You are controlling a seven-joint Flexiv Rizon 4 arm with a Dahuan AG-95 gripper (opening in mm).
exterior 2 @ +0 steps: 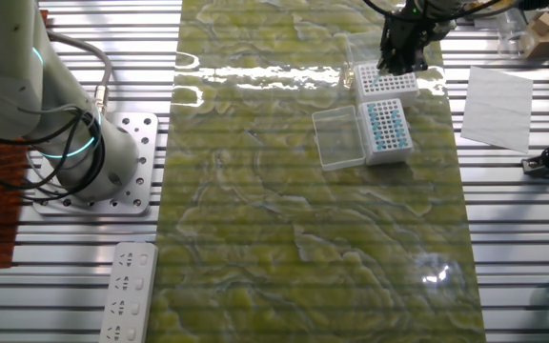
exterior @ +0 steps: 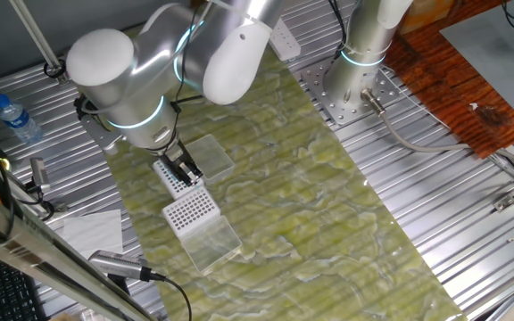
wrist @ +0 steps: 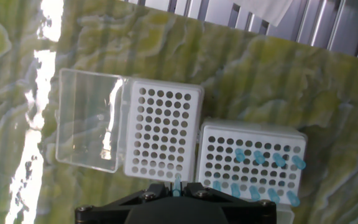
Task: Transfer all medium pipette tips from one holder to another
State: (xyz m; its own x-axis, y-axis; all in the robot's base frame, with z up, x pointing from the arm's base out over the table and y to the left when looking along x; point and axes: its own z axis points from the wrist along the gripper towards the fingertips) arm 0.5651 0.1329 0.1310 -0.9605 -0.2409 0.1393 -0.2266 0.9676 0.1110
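Blue pipette tips (wrist: 269, 163) scattered in your right-hand rack (wrist: 252, 165), left rack (wrist: 162, 130) empty, clear lid (wrist: 89, 119) beside it, gripper (wrist: 177, 188) pinching one tip (wrist: 177, 185).

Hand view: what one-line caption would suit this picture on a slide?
Gripper holds one blue tip above an empty rack, beside a rack holding more tips.
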